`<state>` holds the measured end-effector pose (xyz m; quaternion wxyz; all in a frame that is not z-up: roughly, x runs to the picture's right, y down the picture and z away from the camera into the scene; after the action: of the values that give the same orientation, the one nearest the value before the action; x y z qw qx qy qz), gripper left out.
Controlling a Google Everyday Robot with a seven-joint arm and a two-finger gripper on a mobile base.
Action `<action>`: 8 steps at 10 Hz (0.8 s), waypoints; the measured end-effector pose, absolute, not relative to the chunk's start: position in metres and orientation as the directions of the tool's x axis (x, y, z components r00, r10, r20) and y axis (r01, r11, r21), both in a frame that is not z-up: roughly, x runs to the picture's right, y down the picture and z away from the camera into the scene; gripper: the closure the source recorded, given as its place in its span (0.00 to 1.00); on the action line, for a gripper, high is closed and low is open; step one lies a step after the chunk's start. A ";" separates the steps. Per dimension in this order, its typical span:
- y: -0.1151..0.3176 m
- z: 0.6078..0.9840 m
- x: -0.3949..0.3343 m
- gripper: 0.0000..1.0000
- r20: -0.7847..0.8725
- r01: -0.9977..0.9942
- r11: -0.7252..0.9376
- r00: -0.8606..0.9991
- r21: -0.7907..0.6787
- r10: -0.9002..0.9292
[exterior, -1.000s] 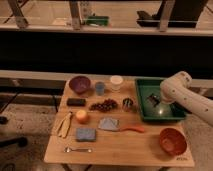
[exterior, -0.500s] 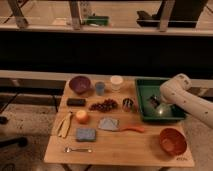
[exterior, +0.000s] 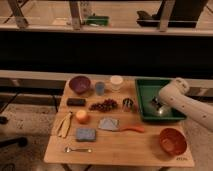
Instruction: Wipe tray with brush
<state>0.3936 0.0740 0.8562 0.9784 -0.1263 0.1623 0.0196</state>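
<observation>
Arm reaching in from right; gripper [exterior: 158,105] hanging over tray [exterior: 146,94], well above its floor; grip state: cannot tell; tray sitting at desk [exterior: 131,148] right rear corner.

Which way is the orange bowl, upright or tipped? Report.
Upright: the bowl has its open mouth facing up, showing its inside, on the table, front right. The tool reaches into the tray.
</observation>
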 end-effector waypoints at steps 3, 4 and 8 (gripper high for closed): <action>0.060 0.873 0.417 1.00 -0.361 -0.121 0.967 0.932 -0.223 0.033; 0.052 0.879 0.422 1.00 -0.370 -0.138 0.967 0.928 -0.215 0.050; 0.026 0.904 0.447 1.00 -0.410 -0.202 0.962 0.906 -0.186 0.110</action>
<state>0.4473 0.0257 0.9036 0.9696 -0.1129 0.2018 0.0804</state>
